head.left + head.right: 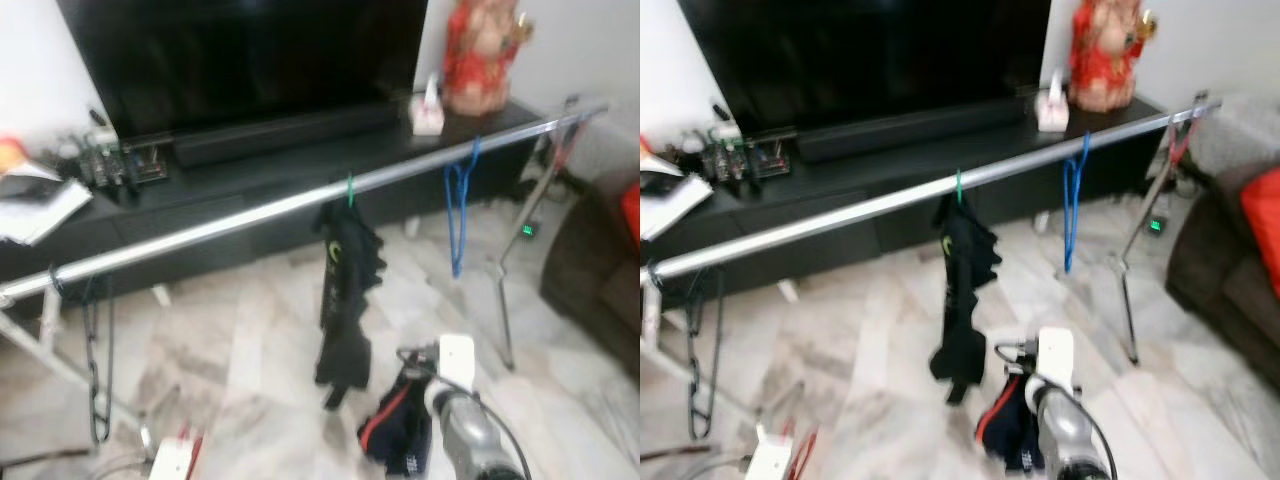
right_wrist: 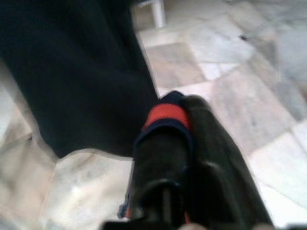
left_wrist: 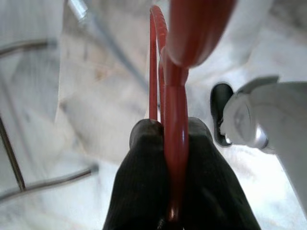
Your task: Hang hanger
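A long metal rail (image 1: 300, 203) crosses in front of a black TV cabinet (image 1: 250, 185). From the rail hang a black garment on a green hanger (image 1: 343, 290), a blue hanger (image 1: 458, 205) toward the rail's right end, and a dark hanger (image 1: 97, 350) near its left end. Below the rail, the left gripper (image 3: 168, 139) is clamped on a red hanger (image 3: 175, 110). The right gripper (image 2: 180, 143), low under the black garment, pinches a dark cloth with a red band (image 2: 165, 117).

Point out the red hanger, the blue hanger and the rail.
red hanger (image 3: 175, 143): left wrist view, on its shaft between the left claw's fingers.
blue hanger (image 1: 457, 215): left eye view, on its long side.
rail (image 1: 240, 218): left eye view, bare mid-span.
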You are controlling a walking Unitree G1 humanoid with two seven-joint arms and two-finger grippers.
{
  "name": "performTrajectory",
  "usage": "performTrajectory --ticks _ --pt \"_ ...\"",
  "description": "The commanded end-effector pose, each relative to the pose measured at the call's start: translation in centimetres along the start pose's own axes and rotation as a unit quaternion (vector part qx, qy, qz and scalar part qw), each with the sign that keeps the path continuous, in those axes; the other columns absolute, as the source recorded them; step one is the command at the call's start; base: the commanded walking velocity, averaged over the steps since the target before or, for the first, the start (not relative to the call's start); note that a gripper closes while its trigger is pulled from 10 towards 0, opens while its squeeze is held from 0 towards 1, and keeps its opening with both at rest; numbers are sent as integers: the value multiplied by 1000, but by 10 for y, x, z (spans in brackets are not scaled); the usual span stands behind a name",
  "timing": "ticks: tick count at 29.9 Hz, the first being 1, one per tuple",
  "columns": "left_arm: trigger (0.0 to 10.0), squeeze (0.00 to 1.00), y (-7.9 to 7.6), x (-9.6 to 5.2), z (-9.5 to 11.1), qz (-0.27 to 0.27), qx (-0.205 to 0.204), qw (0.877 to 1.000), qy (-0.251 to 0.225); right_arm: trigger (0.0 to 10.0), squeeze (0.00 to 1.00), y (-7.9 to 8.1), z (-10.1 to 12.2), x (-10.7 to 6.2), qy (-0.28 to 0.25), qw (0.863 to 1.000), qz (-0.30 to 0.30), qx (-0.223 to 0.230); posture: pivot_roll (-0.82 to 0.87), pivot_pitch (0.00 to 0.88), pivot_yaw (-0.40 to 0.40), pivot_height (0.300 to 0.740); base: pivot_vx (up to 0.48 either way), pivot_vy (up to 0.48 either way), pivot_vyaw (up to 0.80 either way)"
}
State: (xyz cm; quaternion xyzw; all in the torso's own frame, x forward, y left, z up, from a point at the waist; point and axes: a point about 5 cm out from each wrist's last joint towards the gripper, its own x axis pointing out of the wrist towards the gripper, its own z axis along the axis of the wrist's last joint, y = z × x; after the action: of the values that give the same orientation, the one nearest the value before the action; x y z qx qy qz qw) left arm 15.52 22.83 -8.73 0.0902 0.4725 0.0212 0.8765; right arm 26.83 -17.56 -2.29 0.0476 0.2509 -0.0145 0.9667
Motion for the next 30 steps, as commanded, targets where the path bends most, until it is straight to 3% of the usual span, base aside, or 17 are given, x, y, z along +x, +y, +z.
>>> performTrajectory --ticks 1,30 --pt "10000 0 3 0 3 4 -4 1000 -5 10000 0 2 4 1 -11 1000 3 1 16 0 3 740 -266 0 0" --pt "10000 0 3 0 2 1 -3 1000 -3 10000 0 4 5 2 -8 1000 10 3 20 0 4 740 -263 0 0"
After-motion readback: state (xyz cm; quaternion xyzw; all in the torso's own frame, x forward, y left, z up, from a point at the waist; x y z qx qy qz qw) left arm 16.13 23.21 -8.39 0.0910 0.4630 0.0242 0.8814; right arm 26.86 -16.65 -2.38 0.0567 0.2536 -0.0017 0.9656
